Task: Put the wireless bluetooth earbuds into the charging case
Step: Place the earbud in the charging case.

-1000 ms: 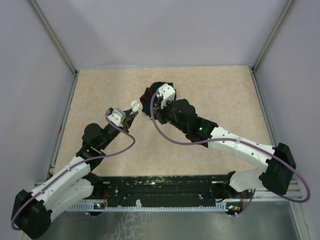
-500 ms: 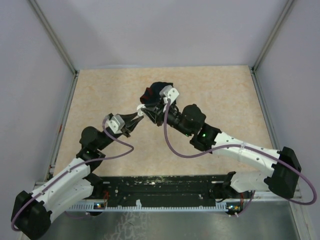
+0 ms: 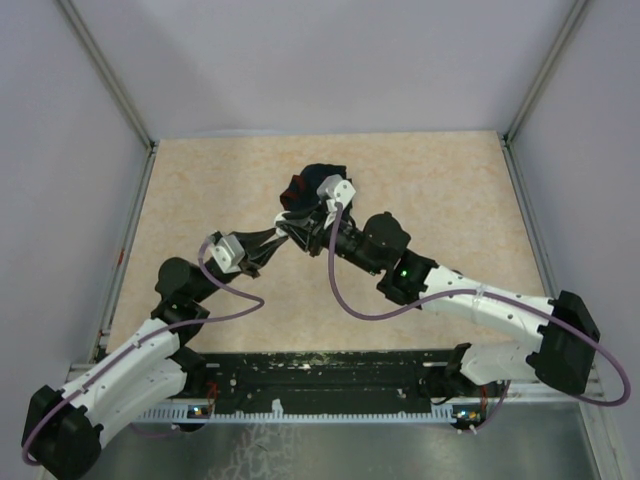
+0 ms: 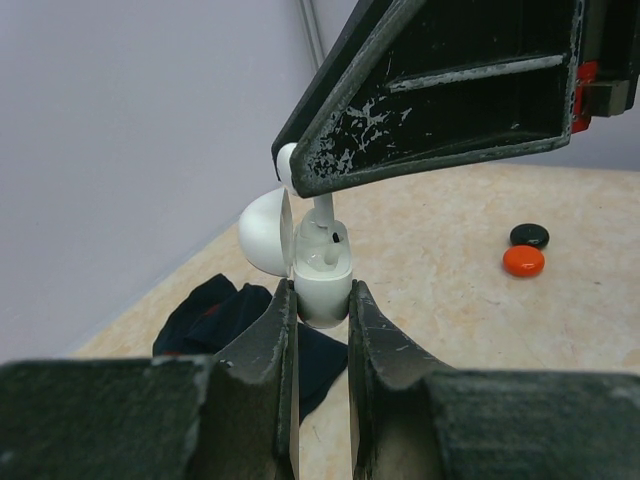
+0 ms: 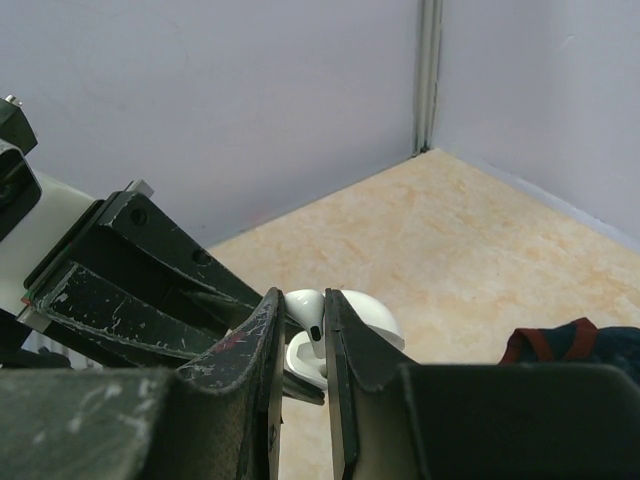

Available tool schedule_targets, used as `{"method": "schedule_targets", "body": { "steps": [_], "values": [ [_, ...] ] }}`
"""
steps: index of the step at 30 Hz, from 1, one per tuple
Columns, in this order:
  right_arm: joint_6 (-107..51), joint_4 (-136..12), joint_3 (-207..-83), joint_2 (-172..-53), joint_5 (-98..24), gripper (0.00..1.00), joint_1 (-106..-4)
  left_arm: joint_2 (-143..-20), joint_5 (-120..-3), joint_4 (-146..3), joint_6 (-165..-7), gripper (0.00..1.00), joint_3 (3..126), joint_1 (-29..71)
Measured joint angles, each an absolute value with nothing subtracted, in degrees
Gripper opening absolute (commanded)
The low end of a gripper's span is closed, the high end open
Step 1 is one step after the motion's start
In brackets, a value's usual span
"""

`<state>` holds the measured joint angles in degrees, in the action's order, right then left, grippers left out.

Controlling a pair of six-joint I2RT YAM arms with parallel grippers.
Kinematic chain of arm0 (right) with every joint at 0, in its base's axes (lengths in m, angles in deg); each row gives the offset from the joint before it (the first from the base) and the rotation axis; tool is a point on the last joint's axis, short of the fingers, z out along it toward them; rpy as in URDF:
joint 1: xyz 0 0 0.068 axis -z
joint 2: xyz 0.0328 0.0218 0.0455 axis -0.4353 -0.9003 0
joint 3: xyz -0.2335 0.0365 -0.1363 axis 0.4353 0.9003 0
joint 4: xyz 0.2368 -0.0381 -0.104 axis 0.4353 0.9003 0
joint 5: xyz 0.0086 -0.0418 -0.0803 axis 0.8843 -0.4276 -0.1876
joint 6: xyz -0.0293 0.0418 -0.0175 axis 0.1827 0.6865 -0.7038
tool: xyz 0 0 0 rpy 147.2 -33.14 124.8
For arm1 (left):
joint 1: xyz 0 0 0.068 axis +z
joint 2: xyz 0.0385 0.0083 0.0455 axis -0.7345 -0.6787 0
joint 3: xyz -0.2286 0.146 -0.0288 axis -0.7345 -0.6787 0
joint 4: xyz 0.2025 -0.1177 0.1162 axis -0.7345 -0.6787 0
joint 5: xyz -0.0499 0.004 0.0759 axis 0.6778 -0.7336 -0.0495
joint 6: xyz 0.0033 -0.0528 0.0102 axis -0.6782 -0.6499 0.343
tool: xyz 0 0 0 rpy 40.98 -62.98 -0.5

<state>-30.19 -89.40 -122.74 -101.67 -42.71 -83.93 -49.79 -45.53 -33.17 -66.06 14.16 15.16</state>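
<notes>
Item: charging case [image 4: 322, 283], white, lid hinged open, clamped upright between the closed fingers of the left tool [image 4: 321, 300], clear of the bench [image 3: 450, 200]. Item: one white earbud [image 5: 304, 304], pinched in the closed right tool [image 5: 301, 300], with its stem pointing down at or just inside the mouth of a case socket; not visibly seated. Step in hand: insertion of this earbud. The next move probably calls for a short straight push along the socket with the case held steady, then release.
</notes>
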Motion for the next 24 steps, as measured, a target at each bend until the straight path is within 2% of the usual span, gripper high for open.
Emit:
{"method": "schedule_targets", "body": {
  "steps": [24],
  "values": [
    [-29.75,-89.36,-121.21,-102.09,-42.69,0.11,-84.22,-49.59,-45.42,-32.51,-67.22,0.0,13.46,15.16]
  ]
}}
